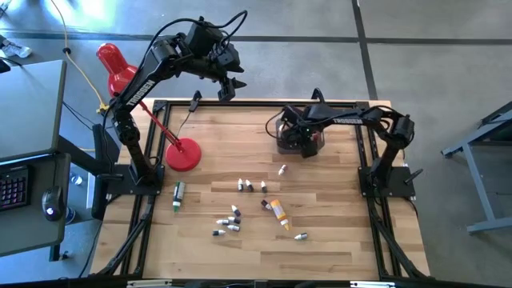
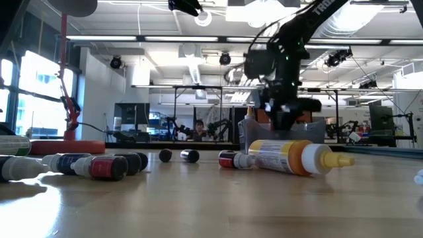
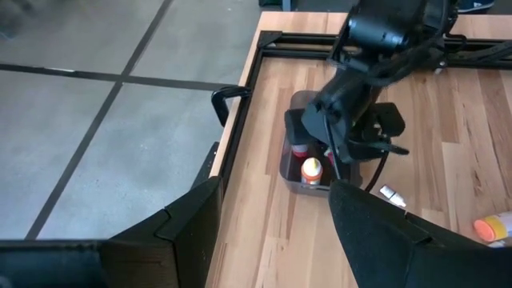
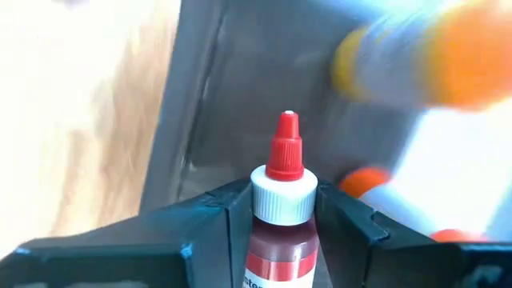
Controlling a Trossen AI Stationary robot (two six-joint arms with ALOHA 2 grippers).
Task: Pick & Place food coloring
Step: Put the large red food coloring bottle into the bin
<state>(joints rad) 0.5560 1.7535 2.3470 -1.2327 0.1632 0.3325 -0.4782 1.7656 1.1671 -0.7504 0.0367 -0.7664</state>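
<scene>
Right end effector point(image 4: 276, 220): clamped on a red-capped bottle point(image 4: 282, 216), grey tub point(image 4: 240, 104) right ahead.
Left end effector point(image 3: 272, 232): fingers spread, empty, raised beyond the table point(image 1: 320, 240) edge.

Food coloring: red-capped bottle point(image 4: 282, 216), dark red fill, held upright between the right gripper's point(image 4: 280, 240) fingers over the grey tub point(image 1: 285, 142), orange-capped bottles point(image 3: 310, 170) already inside it; yellow bottle point(image 1: 278, 211) and small dark-and-white bottles point(image 1: 230, 221) lie scattered on the wood near the tub.
</scene>
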